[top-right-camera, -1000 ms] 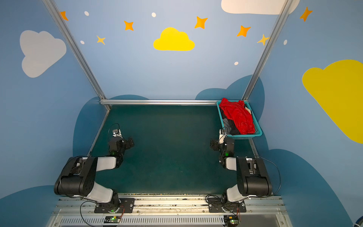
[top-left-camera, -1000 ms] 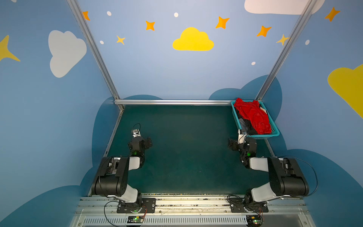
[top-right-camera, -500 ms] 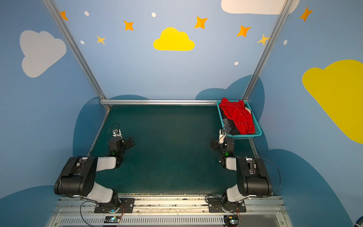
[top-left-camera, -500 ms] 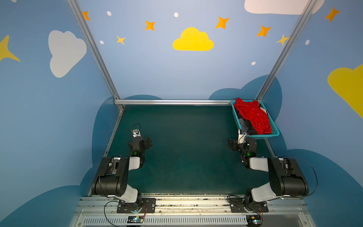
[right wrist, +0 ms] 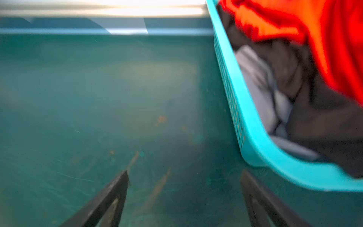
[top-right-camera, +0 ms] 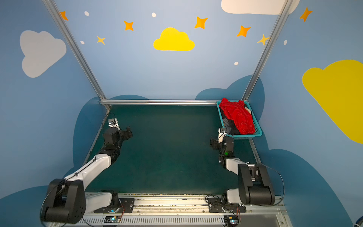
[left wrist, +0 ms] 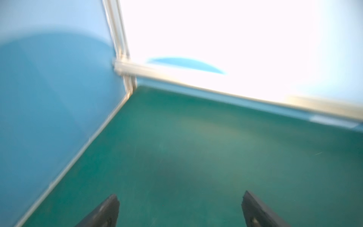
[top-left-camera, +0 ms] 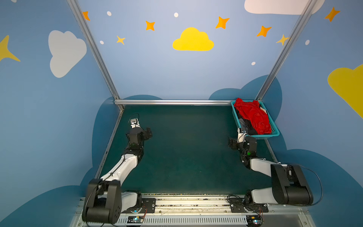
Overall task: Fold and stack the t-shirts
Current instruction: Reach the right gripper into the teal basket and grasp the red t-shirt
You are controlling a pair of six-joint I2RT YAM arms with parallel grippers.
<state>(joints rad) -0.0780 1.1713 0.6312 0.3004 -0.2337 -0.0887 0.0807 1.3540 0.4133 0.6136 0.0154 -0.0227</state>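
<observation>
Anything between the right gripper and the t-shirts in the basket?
Only a strip of bare green mat and the teal wall of the basket, as the right wrist view shows. The right gripper is open; the t-shirts lie piled inside.

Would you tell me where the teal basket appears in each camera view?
Top view: teal basket, far right corner of the table.
Top view: teal basket, same corner.
Left wrist view: not in it.
Right wrist view: teal basket, close up.
Shared landmark: aluminium rail along the table's back edge.
</observation>
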